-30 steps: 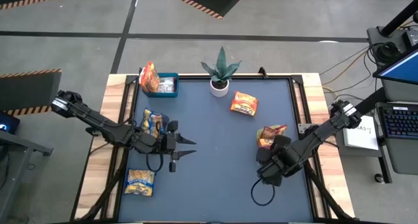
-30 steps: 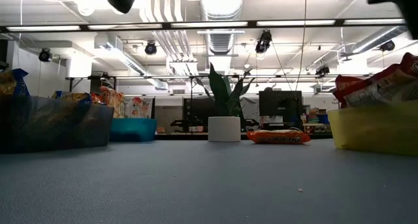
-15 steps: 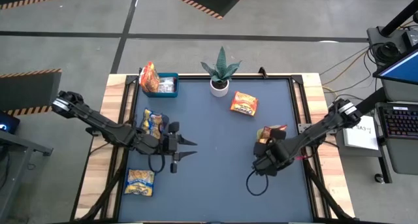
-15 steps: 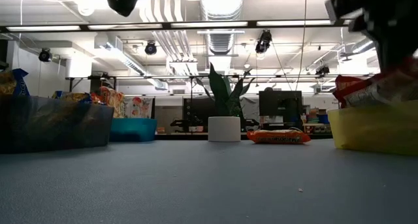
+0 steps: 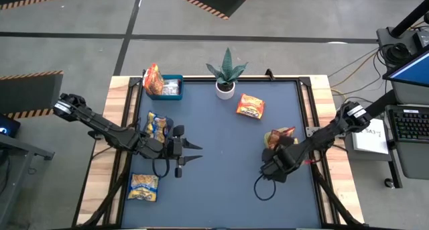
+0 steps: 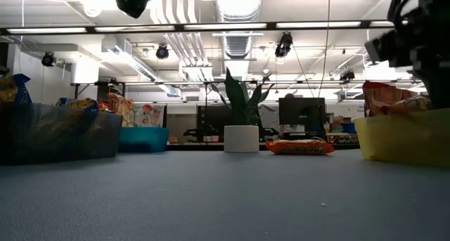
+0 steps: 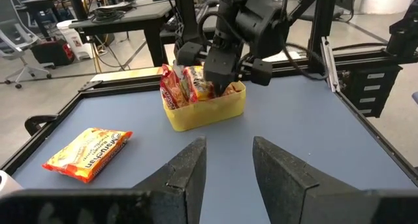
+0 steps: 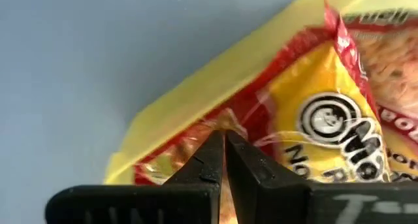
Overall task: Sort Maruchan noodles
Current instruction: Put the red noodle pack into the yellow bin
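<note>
R pincer sits over the yellow bin at the desk's right side, fingers pressed together w/ nothing clearly between them; tips are just at the orange-red packets standing on edge in that bin. Those packets stick up above the bin rim, long axes roughly upright, leaning a bit.

L pincer hovers over the desk's left-centre, fingers partway apart, holding nothing, pointing toward the right side.

One orange-red packet lies flat on the desk near the potted plant, long axis running roughly left-right w/ a slight tilt. A yellow-and-blue packet sits at the left edge, long axis running front-to-back; another lies nearer the front-left corner, long axis approx left-right. The blue bin at back-left holds more packets, one orange one standing upright.
</note>
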You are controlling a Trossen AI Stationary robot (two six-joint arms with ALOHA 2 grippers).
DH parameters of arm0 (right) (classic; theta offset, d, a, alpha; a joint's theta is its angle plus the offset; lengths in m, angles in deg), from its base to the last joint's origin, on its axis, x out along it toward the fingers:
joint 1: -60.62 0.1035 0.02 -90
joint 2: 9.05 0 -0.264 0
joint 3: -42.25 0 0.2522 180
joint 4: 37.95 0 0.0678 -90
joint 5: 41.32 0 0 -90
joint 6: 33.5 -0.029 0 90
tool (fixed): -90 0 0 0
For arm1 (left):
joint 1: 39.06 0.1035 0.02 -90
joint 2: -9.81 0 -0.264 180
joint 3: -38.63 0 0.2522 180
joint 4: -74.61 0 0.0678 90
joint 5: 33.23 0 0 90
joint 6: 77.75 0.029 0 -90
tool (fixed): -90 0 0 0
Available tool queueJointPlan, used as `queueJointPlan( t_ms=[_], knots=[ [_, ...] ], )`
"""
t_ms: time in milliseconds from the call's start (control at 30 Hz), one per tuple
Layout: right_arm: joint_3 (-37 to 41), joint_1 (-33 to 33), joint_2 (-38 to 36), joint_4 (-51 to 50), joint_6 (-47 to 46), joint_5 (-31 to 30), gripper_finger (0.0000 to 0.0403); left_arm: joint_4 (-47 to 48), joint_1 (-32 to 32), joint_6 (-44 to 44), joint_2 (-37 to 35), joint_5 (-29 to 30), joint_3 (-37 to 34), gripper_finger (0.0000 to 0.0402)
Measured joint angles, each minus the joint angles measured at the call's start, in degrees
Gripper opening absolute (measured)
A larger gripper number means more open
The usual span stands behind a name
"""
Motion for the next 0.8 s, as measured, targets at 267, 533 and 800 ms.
queueJointPlan(
  t_ms=[267,533,800],
  knots=[
    [-8.6,0.0,-0.3,-9.5,-1.1,-2.5,0.0008,0.0,0.0,0.0,0.0,0.0,0.0,0.0109],
    [-3.3,0.0,-0.4,-12.5,-3.9,-3.8,0.0008,0.0,0.0,0.0,0.0,0.0,0.0,0.0109],
    [1.4,0.0,-0.7,-5.5,-1.7,-5.0,0.0009,0.0,0.0,0.0,0.0,0.0,0.0,0.0109]
  ],
)
